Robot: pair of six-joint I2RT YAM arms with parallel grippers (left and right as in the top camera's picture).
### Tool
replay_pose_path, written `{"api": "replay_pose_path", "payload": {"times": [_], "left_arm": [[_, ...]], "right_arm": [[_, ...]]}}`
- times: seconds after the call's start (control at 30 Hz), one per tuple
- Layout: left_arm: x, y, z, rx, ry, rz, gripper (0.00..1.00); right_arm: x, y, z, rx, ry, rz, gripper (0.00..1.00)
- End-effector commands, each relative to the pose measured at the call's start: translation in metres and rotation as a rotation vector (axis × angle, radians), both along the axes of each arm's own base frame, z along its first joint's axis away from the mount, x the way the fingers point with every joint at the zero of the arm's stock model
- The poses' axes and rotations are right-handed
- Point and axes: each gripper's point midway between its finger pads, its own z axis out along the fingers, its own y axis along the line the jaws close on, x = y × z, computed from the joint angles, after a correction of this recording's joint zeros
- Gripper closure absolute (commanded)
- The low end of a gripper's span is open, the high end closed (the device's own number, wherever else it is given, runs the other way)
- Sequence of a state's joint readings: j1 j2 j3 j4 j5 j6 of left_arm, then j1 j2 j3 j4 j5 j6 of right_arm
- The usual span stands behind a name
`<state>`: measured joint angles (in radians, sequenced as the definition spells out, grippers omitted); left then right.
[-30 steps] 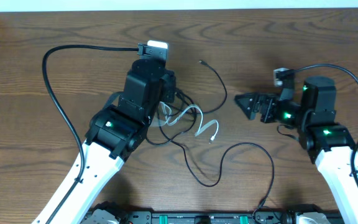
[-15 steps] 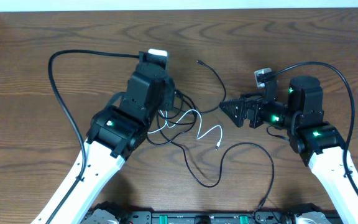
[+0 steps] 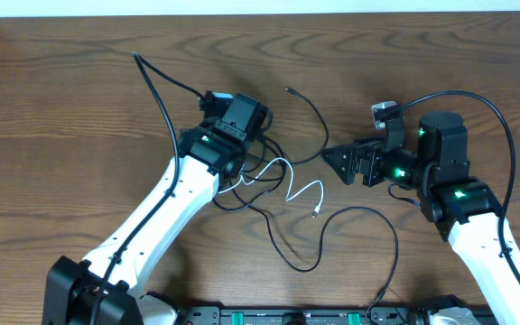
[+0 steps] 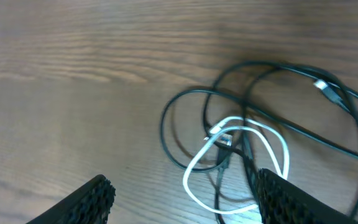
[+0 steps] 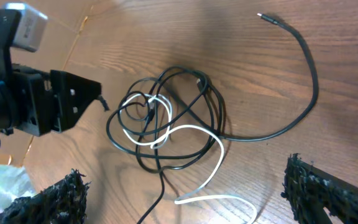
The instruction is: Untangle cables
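Observation:
The cables lie in a tangle (image 3: 262, 171) at the table's middle: thin black loops wound round a white cord (image 3: 301, 188). One black end with a plug (image 3: 292, 90) runs off to the back. Another black cord (image 3: 359, 215) curls toward the front. My left gripper (image 3: 249, 144) hovers at the tangle's left side. In the left wrist view it (image 4: 188, 202) stands open, the white loop (image 4: 241, 134) lying on the wood between its fingers and nothing held. My right gripper (image 3: 334, 162) is open just right of the tangle. In its wrist view the tangle (image 5: 166, 124) lies ahead of it (image 5: 191, 199).
The thick black cable of the left arm (image 3: 156, 77) arcs over the table at the back left. The right arm's thick cable (image 3: 477, 99) loops at the right. A dark rail (image 3: 278, 316) runs along the front edge.
My left gripper has opened and let go of the cables, and its arm has swung, its gripper now lower. The right gripper moved left toward the tangle. The white cord's free end shifted slightly.

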<state>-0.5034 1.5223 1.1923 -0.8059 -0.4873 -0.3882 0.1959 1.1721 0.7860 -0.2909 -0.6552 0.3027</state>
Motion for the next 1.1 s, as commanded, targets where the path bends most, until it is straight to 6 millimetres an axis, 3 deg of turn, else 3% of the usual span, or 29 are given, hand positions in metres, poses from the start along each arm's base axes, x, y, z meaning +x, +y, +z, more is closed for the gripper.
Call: {"api": "replay_pose_path", "payload": {"times": [0.0, 0.13, 0.33, 0.53, 1.0, 1.07], "left_arm": [[0.002, 0.027, 0.007, 0.009, -0.044, 0.139, 0.26], [-0.01, 0.045, -0.005, -0.033, 0.034, 0.215, 0.26], [-0.031, 0.036, -0.04, -0.108, 0.168, 0.165, 0.26], [-0.056, 0.037, -0.091, -0.115, 0.23, 0.152, 0.19], [-0.045, 0.032, -0.12, -0.161, 0.128, 0.119, 0.19], [-0.046, 0.032, -0.123, -0.162, 0.123, 0.119, 0.11]], "right_arm": [[0.002, -0.001, -0.003, -0.02, -0.004, -0.006, 0.01], [0.003, -0.003, -0.004, -0.029, -0.001, -0.016, 0.01], [0.004, -0.004, -0.006, -0.038, 0.0, -0.027, 0.01], [0.003, -0.005, -0.007, -0.04, 0.006, -0.027, 0.01], [0.004, -0.005, -0.008, -0.044, 0.006, -0.032, 0.01], [0.004, -0.005, -0.008, -0.044, 0.006, -0.032, 0.01]]}}
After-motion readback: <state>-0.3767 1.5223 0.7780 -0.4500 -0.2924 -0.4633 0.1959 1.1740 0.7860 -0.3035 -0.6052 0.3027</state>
